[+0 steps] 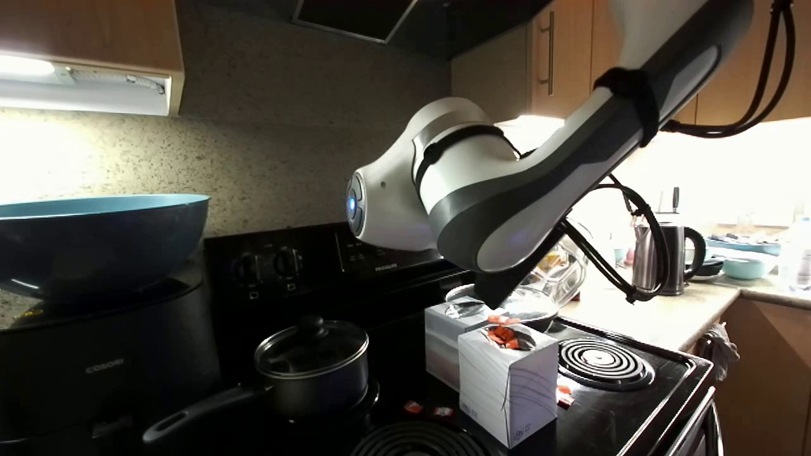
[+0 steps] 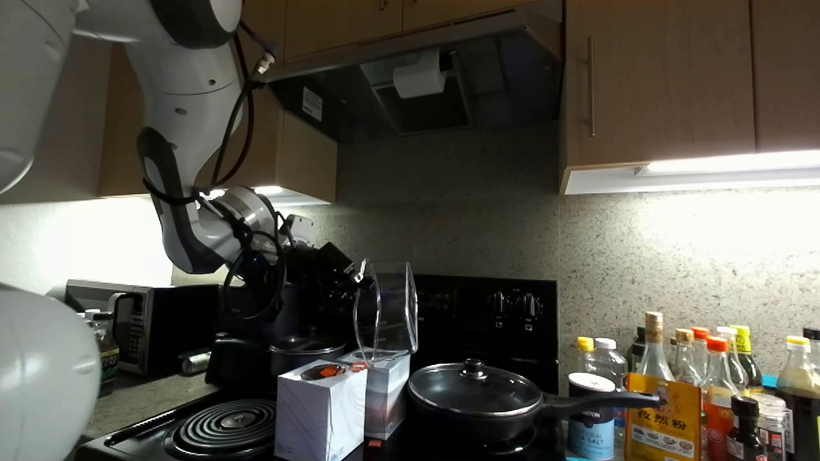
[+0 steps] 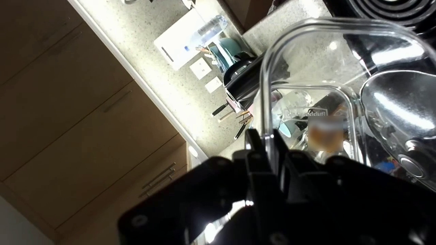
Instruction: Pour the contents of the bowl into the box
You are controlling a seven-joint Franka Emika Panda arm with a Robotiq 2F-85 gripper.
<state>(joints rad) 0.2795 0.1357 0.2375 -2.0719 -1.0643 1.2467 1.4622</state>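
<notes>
Bowl (image 2: 387, 314) of clear, glossy material, squarish with rounded corners and raised lettering on its base, hung tipped on its side near the white box (image 1: 507, 383), its thin rim pinched in my black gripper (image 3: 266, 137). Small red-orange pieces (image 1: 504, 335) lay bunched in the dark oval opening of that straight-edged box, whose faces bore fine curving lines, and a few more rested on the smooth black stove (image 1: 608, 408). Whether the rim touched the pale carton (image 2: 388, 392) just beside, I could not tell.
</notes>
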